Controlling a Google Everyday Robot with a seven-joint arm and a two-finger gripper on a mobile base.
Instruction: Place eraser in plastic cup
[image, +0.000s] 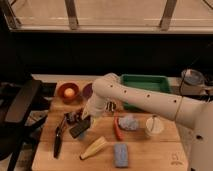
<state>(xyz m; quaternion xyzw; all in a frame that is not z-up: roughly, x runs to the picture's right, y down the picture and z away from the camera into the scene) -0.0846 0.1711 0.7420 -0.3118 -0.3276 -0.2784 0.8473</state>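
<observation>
My gripper (89, 121) hangs at the end of the white arm, over the left part of the wooden table (160, 152). It is opening to let go of the eraser (80, 128), a flat black block held tilted. The plastic cup (82, 135) is small and light blue. It shows just under the eraser's lower edge and is mostly hidden by it. I cannot tell whether the eraser touches the cup's rim.
A red bowl holding an orange ball (68, 92) and a purple bowl (88, 91) stand behind the gripper. A green tray (145, 82) is at the back. Also on the table are a white cup with a stick (154, 126), a red pepper (116, 129), a blue-grey sponge (120, 154), a yellow item (94, 148) and a black tool (58, 137). A black chair (20, 107) is at the left.
</observation>
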